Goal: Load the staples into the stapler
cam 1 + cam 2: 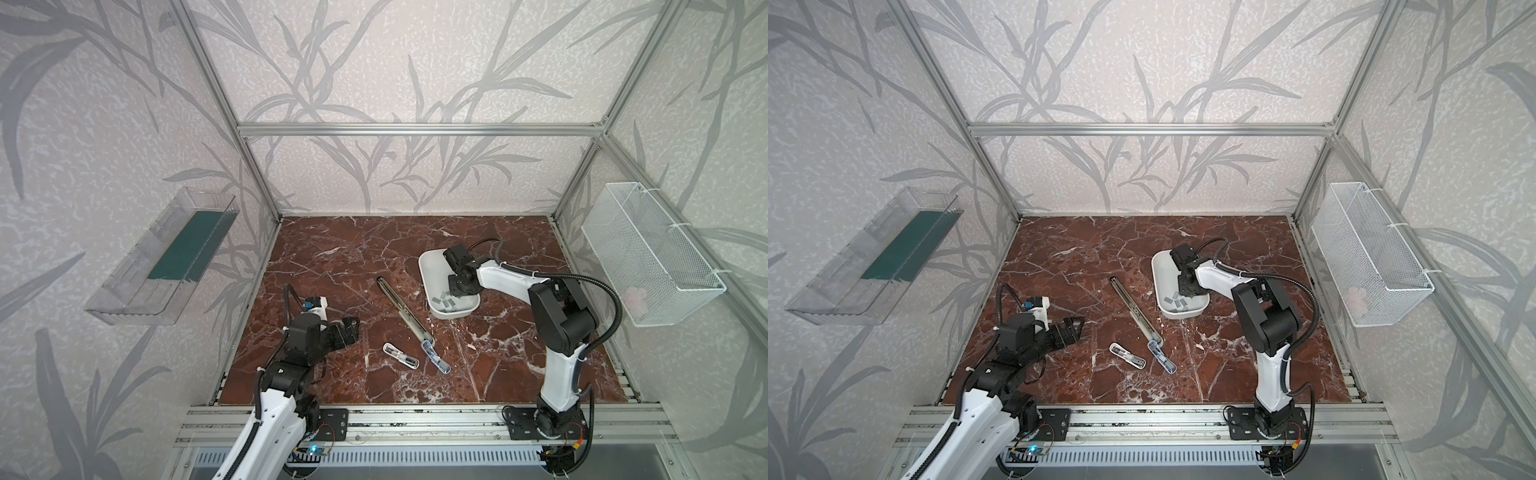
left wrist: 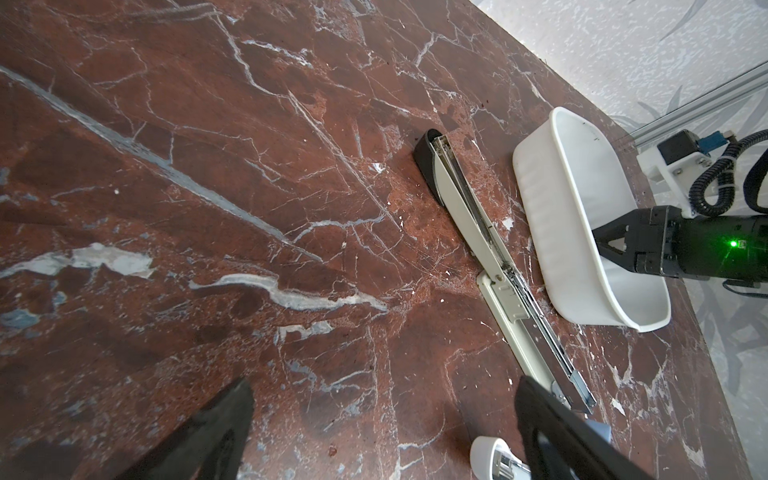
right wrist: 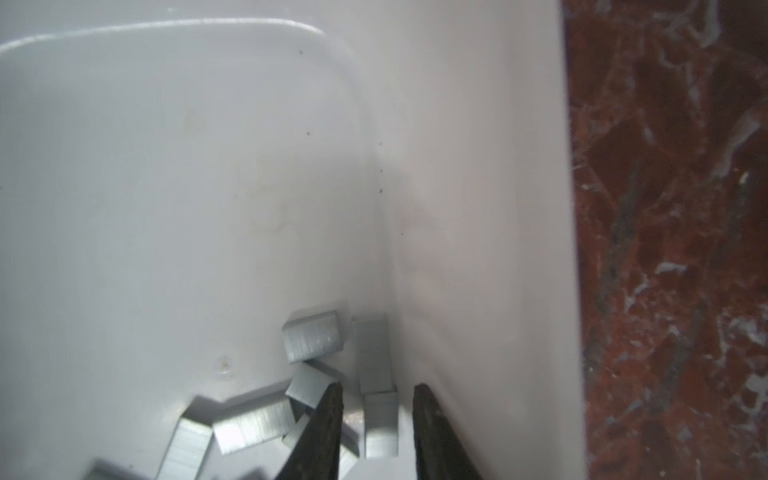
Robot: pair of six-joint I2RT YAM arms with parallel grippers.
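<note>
Grey staples (image 1: pixel 444 300) heaped in a white tray (image 1: pixel 430 270) in both top views, right gripper (image 1: pixel 454 294) dipped among them. Stapler (image 1: pixel 405 311) folded open flat on the bench (image 1: pixel 332 257) just beside, apparently unloaded.

Left wrist view: left gripper (image 2: pixel 384 382) spread wide, empty, near one end of the stapler.

Right wrist view: narrow-set jaws straddling one strip (image 3: pixel 380 424) by the tray wall, not yet pinching. Loading all ahead, seemingly.

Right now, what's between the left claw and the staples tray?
The long opened stapler lies between the left gripper and the white tray holding the staples, seen in both top views.
</note>
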